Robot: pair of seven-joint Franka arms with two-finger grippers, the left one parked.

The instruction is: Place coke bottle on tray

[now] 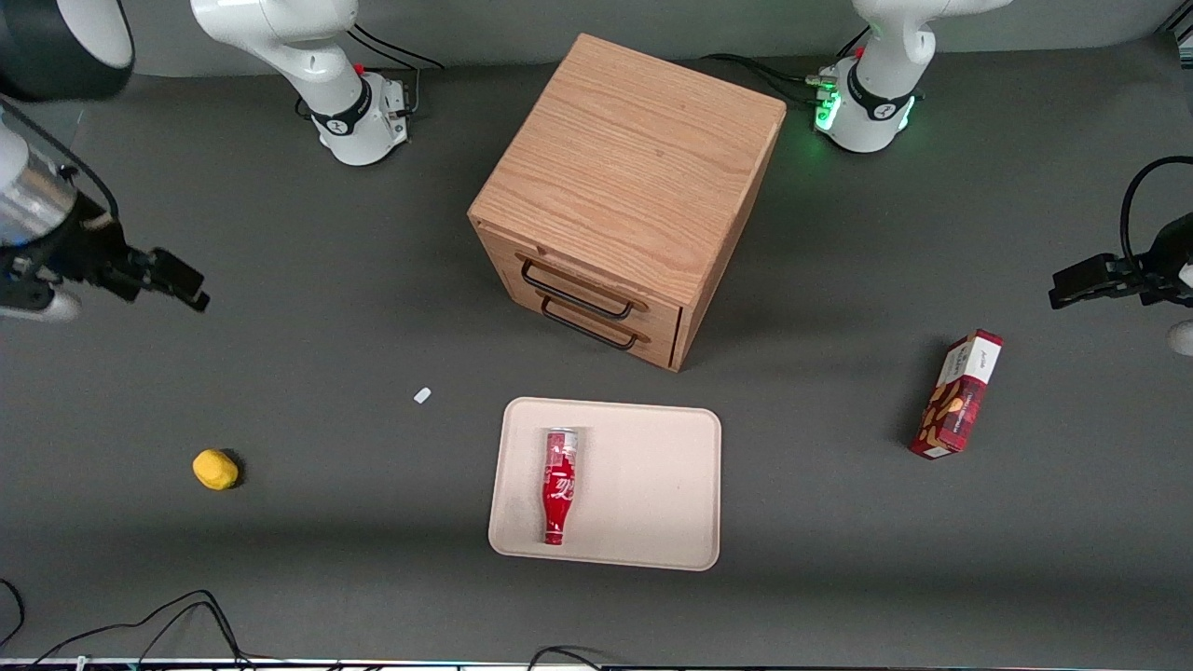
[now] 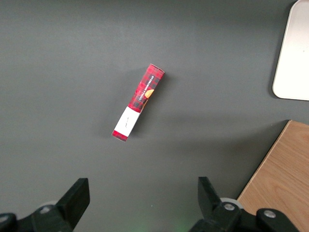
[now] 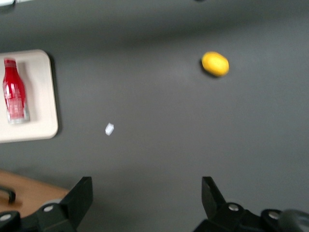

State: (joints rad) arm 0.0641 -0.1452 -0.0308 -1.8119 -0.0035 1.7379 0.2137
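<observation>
Lying on its side on the tray [image 1: 643, 485], well apart from the open, empty gripper [image 3: 145, 203] w/ nothing btwn its jaws, the coke bottle [image 1: 559, 485] looks light, stiff, prob slick & roll-prone, so best pinched across its mid-body.

1 coke bottle [image 1: 559, 485] | 1 tray [image 1: 652, 485] | 1 cabinet [image 1: 629, 186] | 1 snack box [image 1: 957, 395] | 1 lemon [image 1: 215, 469]

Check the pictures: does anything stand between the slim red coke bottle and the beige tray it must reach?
Nothing does: the slim red coke bottle already lies on the flat beige tray. The open gripper hangs over the table toward the working arm's end.
</observation>
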